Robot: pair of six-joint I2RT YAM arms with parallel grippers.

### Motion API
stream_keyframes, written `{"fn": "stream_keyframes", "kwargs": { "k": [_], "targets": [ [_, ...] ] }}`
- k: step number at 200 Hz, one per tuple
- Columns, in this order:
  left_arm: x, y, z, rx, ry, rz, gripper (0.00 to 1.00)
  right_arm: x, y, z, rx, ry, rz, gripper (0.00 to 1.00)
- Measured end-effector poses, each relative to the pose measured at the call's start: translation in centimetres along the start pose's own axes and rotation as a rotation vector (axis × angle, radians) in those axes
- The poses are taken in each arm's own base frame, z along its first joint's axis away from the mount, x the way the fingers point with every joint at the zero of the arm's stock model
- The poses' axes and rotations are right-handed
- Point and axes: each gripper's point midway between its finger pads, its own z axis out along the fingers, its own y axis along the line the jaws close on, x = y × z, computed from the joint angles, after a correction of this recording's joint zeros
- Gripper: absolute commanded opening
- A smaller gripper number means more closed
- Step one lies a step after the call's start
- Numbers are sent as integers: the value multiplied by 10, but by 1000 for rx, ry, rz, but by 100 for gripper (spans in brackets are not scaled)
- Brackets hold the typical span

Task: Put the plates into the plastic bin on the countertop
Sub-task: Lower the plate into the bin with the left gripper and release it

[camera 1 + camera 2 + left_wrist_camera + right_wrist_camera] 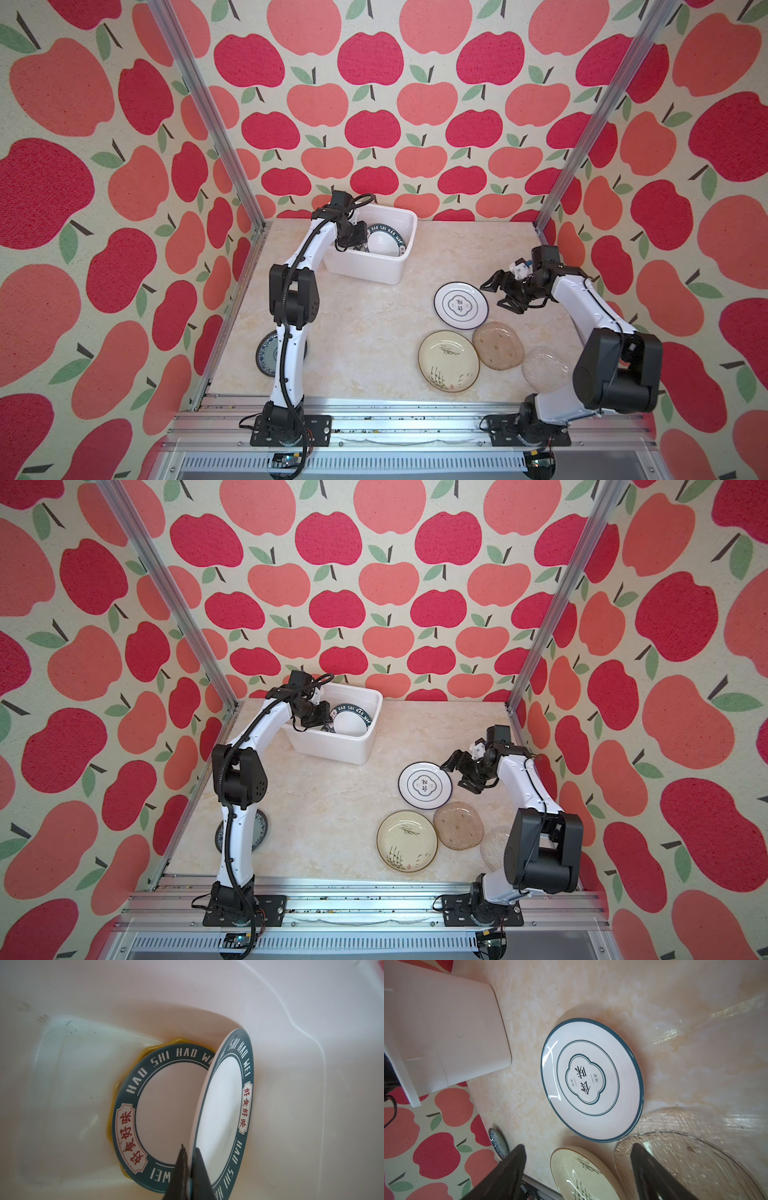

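Eight plates (pixel 460 305); one plastic bin (pixel 365 266); two arms (pixel 291 291)

Bin (pixel 62 1105): white plastic, seen from inside; smooth walls, rounded corners, a few dark specks on its floor.
Yellow plate (pixel 148 1049): lies flat on the bin floor; only a thin scalloped strip of its rim shows from under the flat plate.
Flat plate (pixel 166 1109): white, with a dark green rim lettered HAO SHI HAO WEI and a cream label of red characters; rests on the yellow plate.
Tilted plate (pixel 224 1105): same pattern; stands steeply on edge across one side of the flat plate, patterned face turned away from it.
Left gripper (pixel 190 1155): two dark fingers (pixel 180 1167) pinched tight on the tilted plate's rim, one on each face.
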Motion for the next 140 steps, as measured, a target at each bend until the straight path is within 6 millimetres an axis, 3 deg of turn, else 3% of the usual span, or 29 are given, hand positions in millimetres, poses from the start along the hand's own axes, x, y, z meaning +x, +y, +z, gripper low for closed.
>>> {"fn": "stream_keyframes", "kwargs": {
  "k": [58, 96, 140],
  "targets": [
    [1, 3, 3, -7, 5, -2, 29, -2, 1, 0, -4, -7, 1, 83],
    [1, 5, 4, -17, 4, 6, 52, -2, 1, 0, -5, -9, 0, 84],
    [2, 12, 8, -50, 5, 12, 67, -2, 2, 0, -10, -6, 0, 84]
  ]
}}
